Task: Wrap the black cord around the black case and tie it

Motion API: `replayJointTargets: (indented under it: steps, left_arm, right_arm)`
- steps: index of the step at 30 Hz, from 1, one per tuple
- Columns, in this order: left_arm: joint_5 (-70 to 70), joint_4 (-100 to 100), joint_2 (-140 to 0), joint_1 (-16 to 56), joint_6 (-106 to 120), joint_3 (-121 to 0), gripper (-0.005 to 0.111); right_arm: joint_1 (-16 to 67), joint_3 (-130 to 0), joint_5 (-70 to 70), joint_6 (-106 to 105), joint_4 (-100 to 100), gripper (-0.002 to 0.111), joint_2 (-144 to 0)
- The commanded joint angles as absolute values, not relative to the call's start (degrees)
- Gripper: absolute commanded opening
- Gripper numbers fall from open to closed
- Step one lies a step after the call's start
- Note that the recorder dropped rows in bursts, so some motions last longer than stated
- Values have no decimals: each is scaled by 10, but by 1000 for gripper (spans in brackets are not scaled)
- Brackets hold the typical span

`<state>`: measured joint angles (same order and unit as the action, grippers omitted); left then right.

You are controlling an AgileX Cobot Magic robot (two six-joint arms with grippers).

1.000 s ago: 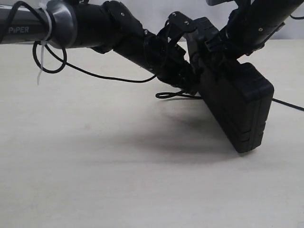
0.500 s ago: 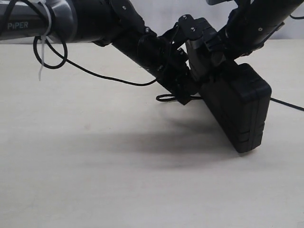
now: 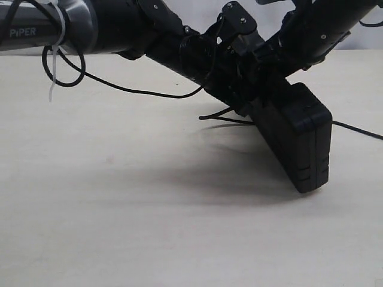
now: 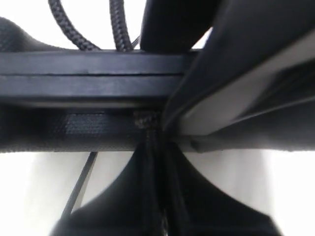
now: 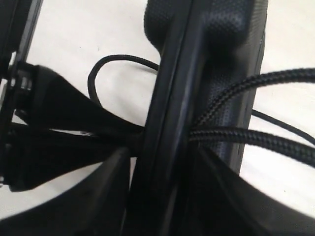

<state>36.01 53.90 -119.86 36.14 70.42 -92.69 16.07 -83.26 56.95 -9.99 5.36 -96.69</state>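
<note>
The black case (image 3: pixel 296 137) stands tilted with one lower corner on the table. My right gripper (image 3: pixel 263 63) clamps its raised end, and in the right wrist view the case (image 5: pixel 182 98) fills the gap between the right gripper's (image 5: pixel 167 196) jaws. My left gripper (image 3: pixel 242 106) presses against the case's near side, shut on the black cord (image 3: pixel 222 118). In the left wrist view the left gripper (image 4: pixel 160 191) pinches the cord just below a knot (image 4: pixel 147 119) at the case's edge (image 4: pixel 88 73). Two cord strands (image 5: pixel 246 137) cross the case's face.
A thin arm cable (image 3: pixel 119 88) hangs from the left arm (image 3: pixel 90 27), with a white zip tie (image 3: pixel 52 66) beside it. The cord's tail (image 3: pixel 359 130) trails over the beige table (image 3: pixel 119 227) to the right of the case.
My left gripper has moved up and right, closer against the case. The cord loop by the case has lifted and pulled straighter. The case has shifted slightly.
</note>
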Motion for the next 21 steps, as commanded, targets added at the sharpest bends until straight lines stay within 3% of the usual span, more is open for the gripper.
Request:
replayJointTargets:
  steps: [1, 4, 8, 14, 18, 21]
  left_arm:
    - [354, 546, -1195, 364, 706, -930, 0]
    - [354, 546, -1195, 364, 706, -930, 0]
    - [352, 546, -1195, 364, 706, -930, 0]
    - [352, 546, -1195, 364, 706, -930, 0]
    - [352, 546, -1195, 364, 706, -930, 0]
    - [354, 546, -1195, 364, 706, -930, 0]
  right_arm:
    - [159, -833, 555, -107, 51, 41, -956]
    - [159, -833, 544, -107, 48, 41, -943]
    - [159, -833, 551, -95, 32, 56, -929]
    - [154, -833, 571, 14, -50, 57, -875]
    - [51, -828, 585, 29, -17, 57, -873]
    - [-51, -793, 542, -57, 178, 57, -879]
